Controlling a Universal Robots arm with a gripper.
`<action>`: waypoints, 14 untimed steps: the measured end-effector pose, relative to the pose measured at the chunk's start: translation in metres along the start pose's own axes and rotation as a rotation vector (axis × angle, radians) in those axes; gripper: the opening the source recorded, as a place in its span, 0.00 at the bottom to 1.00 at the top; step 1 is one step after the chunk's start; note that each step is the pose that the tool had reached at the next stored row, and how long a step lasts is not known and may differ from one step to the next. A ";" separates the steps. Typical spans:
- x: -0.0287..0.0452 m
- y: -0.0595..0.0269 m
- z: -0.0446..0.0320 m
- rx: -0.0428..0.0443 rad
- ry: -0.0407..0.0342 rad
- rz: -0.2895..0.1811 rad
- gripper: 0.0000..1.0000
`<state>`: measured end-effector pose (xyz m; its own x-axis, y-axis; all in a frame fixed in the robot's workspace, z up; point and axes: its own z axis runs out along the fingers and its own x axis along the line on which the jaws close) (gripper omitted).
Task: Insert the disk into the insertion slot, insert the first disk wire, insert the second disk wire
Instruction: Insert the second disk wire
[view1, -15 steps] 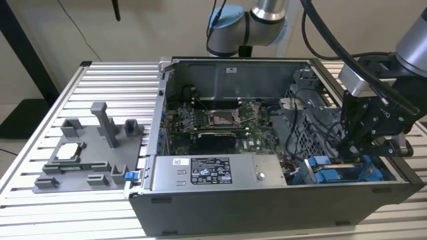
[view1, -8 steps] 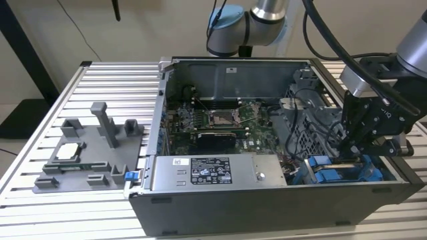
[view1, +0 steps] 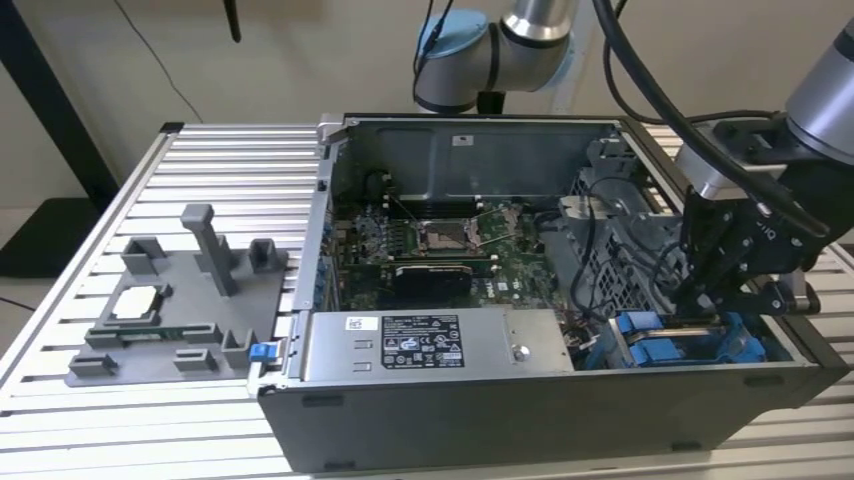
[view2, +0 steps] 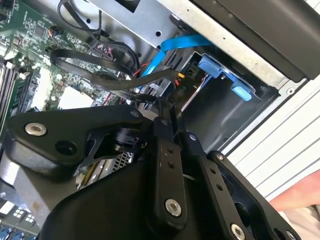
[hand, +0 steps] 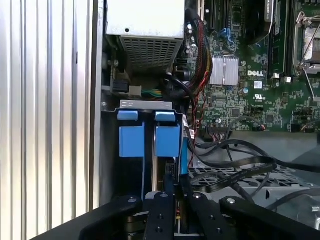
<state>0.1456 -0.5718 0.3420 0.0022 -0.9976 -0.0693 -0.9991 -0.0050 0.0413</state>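
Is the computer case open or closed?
Open. In the exterior view the grey metal computer case has no side panel, so the green motherboard and blue drive carriers lie exposed.

Hand (hand: 172, 200) fingertips hidden behind linkage

A slatted metal table (view1: 200, 160) carries a computer case (view1: 534, 400) and a grey fixture (view1: 174, 320).

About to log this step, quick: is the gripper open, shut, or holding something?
Gripper: down at the blue drive bay inside the computer case; closed, but whether on something cannot be told.
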 end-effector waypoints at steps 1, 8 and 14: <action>-0.0001 0.0000 0.0006 0.0001 0.0004 0.000 0.00; 0.0003 -0.0004 0.0072 0.0000 -0.0002 0.000 1.00; -0.0014 0.0006 -0.0159 0.0000 0.0001 0.000 1.00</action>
<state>0.1456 -0.5715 0.3580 0.0019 -0.9976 -0.0693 -0.9991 -0.0047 0.0413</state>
